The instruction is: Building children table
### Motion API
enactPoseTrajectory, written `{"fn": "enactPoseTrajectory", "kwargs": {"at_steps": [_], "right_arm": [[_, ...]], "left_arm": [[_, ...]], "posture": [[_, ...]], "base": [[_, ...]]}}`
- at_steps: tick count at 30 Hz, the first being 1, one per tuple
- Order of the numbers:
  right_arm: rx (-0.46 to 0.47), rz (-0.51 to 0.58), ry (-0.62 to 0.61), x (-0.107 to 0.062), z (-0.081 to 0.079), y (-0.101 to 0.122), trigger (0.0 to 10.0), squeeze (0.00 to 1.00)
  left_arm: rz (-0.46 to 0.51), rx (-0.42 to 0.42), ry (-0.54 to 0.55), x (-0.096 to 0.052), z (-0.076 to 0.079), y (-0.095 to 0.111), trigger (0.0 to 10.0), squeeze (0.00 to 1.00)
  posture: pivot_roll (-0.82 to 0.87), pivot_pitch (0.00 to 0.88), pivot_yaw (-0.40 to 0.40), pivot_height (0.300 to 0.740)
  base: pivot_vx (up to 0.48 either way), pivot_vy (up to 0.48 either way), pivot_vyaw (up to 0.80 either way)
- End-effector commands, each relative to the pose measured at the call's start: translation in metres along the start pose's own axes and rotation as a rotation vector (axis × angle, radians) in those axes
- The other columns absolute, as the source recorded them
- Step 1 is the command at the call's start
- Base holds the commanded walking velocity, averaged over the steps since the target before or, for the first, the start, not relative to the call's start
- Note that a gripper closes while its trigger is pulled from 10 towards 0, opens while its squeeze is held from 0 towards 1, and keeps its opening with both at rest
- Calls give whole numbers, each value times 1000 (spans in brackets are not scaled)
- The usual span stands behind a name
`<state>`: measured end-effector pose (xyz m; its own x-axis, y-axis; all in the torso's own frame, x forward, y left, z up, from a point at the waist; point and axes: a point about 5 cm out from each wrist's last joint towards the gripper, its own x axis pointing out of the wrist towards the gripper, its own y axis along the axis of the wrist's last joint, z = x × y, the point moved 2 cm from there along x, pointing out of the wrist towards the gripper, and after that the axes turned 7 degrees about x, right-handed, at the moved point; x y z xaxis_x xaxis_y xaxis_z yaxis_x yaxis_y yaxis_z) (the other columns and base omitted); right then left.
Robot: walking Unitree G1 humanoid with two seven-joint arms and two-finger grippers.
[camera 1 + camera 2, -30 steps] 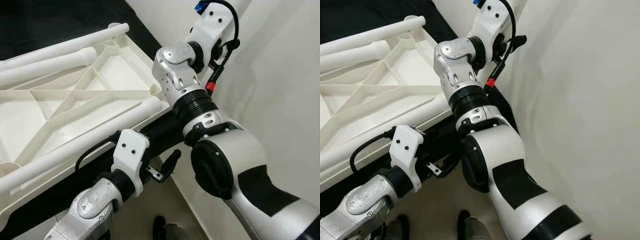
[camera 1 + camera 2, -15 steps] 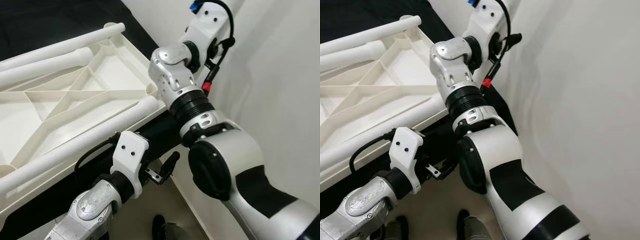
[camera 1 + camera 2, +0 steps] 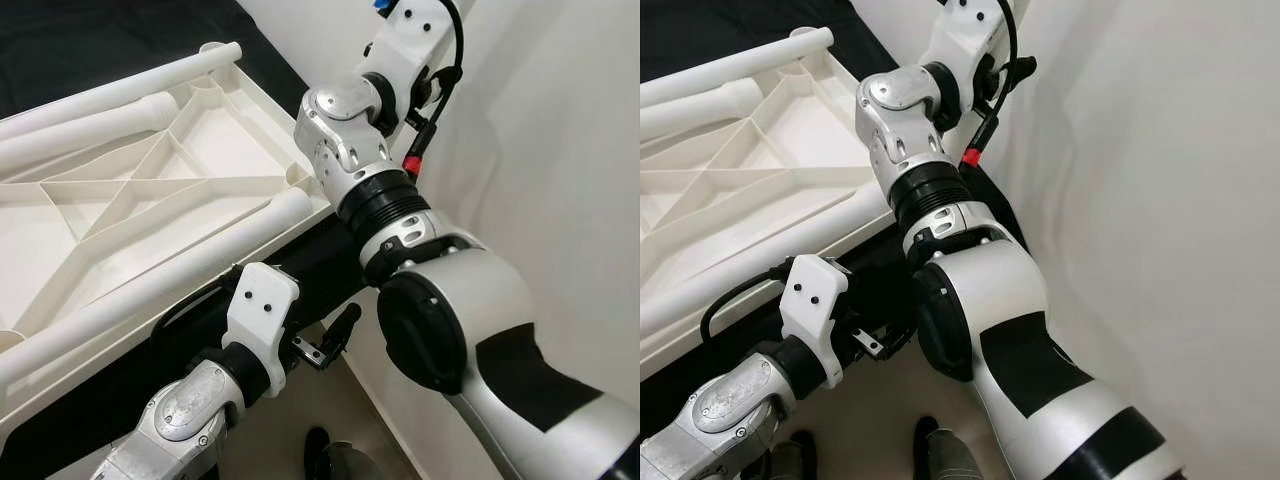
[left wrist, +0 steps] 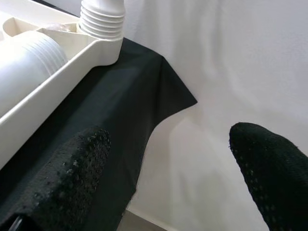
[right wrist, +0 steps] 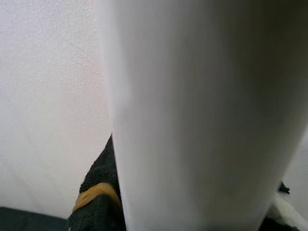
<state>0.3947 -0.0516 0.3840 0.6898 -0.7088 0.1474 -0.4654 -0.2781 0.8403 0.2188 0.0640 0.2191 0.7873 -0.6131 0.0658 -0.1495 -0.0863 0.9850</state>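
We see the children's table top point(image 3: 190, 215) lying underside up on a surface draped in black cloth point(image 3: 320, 262), its near right corner close to the cloth's right edge by the white wall point(image 3: 560, 150). Its ribs form shallow triangular cells inside a raised rim. Three white legs point(image 3: 160, 275) lie across it: one along the far rim, one just inside that, and one along the near rim.

The left gripper point(image 4: 168, 178) hangs below the near right corner of the cloth, its jaws apart and empty; in the left wrist view the ribbed end of an upright leg stands at the top's corner. The right arm point(image 3: 390, 195) reaches up beside the far right corner. We cannot tell the state of the right gripper's jaws; the right wrist view shows a blurred white cylinder point(image 5: 192, 110) very close to the lens, perhaps a leg.

We judge the parts to be moulded plastic: light, stiff, smooth and somewhat slippery. We would take hold of a leg across its round shaft near mid-length to keep it balanced, then align its end with a corner socket. The top's thin ribs may flex under side load, so we would brace it by the rim.
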Motion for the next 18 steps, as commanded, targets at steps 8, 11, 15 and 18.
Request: {"fn": "enactPoseTrajectory", "kwargs": {"at_steps": [8, 11, 15, 18], "right_arm": [[80, -16, 50, 0, -12, 18, 10000, 0], [64, -22, 62, 0, -12, 17, 10000, 0], [9, -69, 75, -2, -9, -1, 10000, 0], [-21, -99, 72, -3, -6, -12, 10000, 0]], "left_arm": [[-10, 4, -6, 0, 3, -3, 10000, 0], [-10, 4, -5, 0, 3, -3, 10000, 0], [-11, 2, -4, 0, 3, -4, 10000, 0], [-10, 4, -3, 0, 3, -3, 10000, 0]], "posture": [[70, 341, -202, 740], [69, 341, -204, 740], [70, 344, -203, 740], [69, 345, -203, 740]], "base": [[0, 0, 0], [0, 0, 0], [0, 0, 0], [0, 0, 0]]}}
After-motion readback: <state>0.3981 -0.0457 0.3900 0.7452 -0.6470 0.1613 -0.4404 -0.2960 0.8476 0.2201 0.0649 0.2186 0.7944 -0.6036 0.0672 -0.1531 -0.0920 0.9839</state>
